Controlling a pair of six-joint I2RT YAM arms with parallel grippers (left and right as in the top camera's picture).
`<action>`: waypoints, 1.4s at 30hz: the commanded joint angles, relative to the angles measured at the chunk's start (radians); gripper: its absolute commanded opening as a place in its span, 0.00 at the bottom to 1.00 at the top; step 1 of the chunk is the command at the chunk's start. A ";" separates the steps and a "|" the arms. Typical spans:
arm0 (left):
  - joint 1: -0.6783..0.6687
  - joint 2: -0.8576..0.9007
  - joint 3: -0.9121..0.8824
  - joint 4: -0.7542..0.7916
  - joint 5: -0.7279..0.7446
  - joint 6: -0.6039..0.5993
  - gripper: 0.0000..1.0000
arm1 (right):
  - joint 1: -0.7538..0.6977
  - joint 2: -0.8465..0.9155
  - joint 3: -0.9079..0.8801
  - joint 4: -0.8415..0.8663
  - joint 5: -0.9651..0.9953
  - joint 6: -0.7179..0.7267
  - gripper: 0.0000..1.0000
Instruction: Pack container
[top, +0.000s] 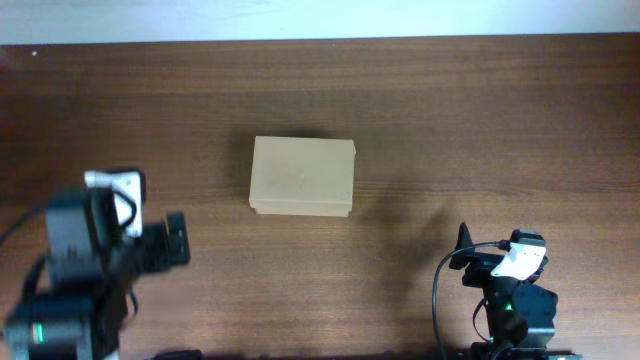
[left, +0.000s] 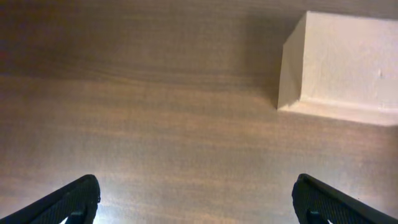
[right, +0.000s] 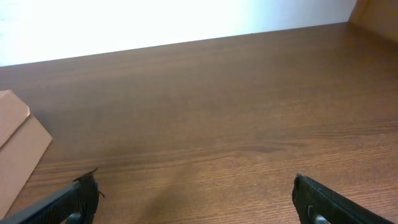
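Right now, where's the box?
Overhead, the box sits closed near the centre of the table, touching nothing. It lies ahead and right of the left pincer, at the top right of the left wrist view.

tan container (top: 301, 176), dk brown wood-grain table (top: 500, 110), black L claw (left: 196, 186), black R claw (right: 195, 183)

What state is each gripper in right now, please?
Left gripper: open, jaws wide apart, holding nothing.
Right gripper: open, jaws wide apart, holding nothing.
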 joint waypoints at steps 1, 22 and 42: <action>-0.025 -0.167 -0.146 0.049 -0.069 0.012 1.00 | -0.007 -0.010 -0.008 0.003 -0.005 0.008 0.99; -0.139 -0.812 -1.151 1.366 -0.079 0.012 1.00 | -0.007 -0.010 -0.008 0.003 -0.005 0.008 0.99; -0.139 -0.841 -1.193 1.177 -0.089 0.012 1.00 | -0.007 -0.010 -0.008 0.003 -0.005 0.008 0.99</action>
